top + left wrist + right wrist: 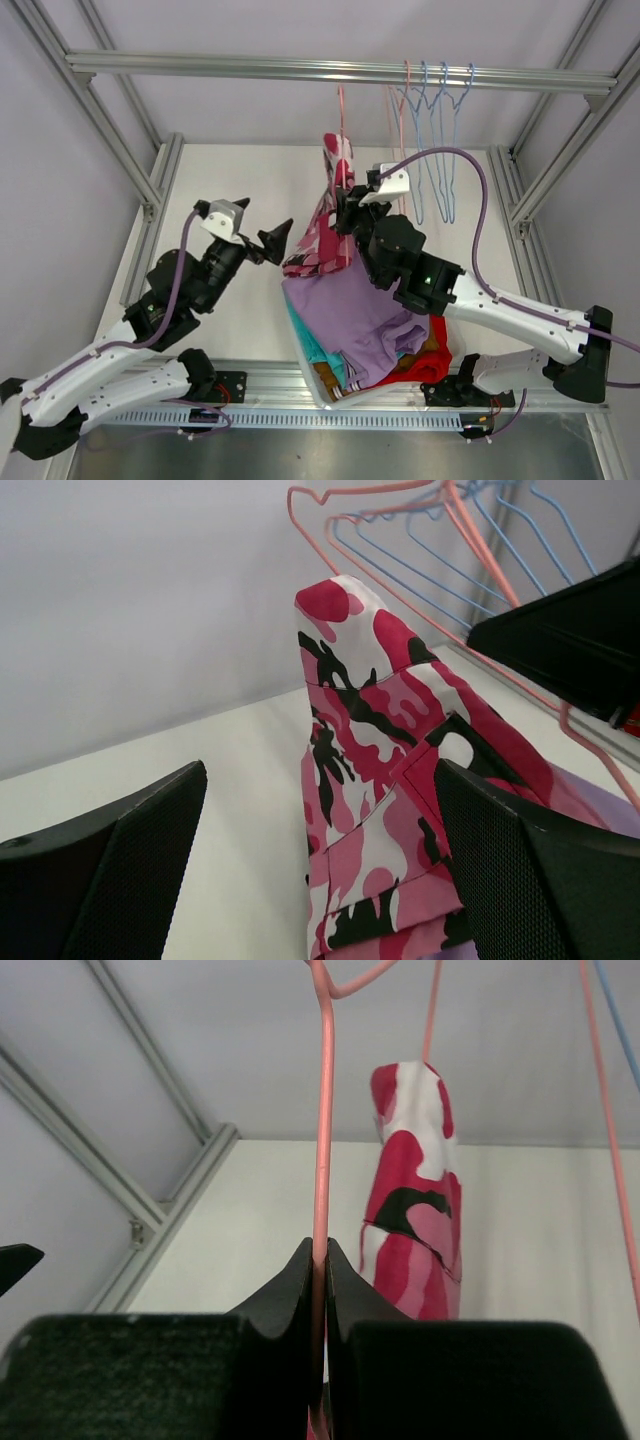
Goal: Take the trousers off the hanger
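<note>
Left gripper (272, 244) left of hung trousers (322, 238) — hanger (341, 122) above.

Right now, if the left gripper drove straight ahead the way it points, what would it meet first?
Most likely the pink camouflage cloth trousers, hanging dead ahead of the left gripper, though depth is unclear.

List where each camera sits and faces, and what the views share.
Top external: above and behind, looking down on left arm, right arm and pink camouflage trousers.
Left wrist: faces those trousers through the open left gripper.
Right wrist: looks past the pink hanger clamped in the shut right gripper.
Shared: the trousers, in all three.
</note>
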{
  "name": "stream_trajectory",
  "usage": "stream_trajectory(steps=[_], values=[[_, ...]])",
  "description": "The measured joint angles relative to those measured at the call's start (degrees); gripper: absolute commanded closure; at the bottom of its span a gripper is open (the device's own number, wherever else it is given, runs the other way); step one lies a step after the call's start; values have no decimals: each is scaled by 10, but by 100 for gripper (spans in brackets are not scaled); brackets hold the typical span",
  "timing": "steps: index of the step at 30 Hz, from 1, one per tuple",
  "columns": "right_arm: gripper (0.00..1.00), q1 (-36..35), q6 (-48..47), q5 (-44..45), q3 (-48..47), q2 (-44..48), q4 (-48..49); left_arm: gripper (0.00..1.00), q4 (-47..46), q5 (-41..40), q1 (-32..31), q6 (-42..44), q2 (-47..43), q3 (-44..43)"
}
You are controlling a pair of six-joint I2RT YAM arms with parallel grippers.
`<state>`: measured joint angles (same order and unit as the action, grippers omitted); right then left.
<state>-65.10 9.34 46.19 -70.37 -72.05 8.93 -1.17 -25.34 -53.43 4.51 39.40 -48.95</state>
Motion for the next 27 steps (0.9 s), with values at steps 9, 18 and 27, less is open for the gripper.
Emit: stream_trajectory(steps=[9,18,27], values=[[100,22,19,25,43,16,2,1,-23,43,-84,58,20,31],[100,94,138,12,90,83,-56,1,-83,43,-164,132,57,84],[100,123,208,-40,106,118,-88,1,-162,2,-179,169,121,113]])
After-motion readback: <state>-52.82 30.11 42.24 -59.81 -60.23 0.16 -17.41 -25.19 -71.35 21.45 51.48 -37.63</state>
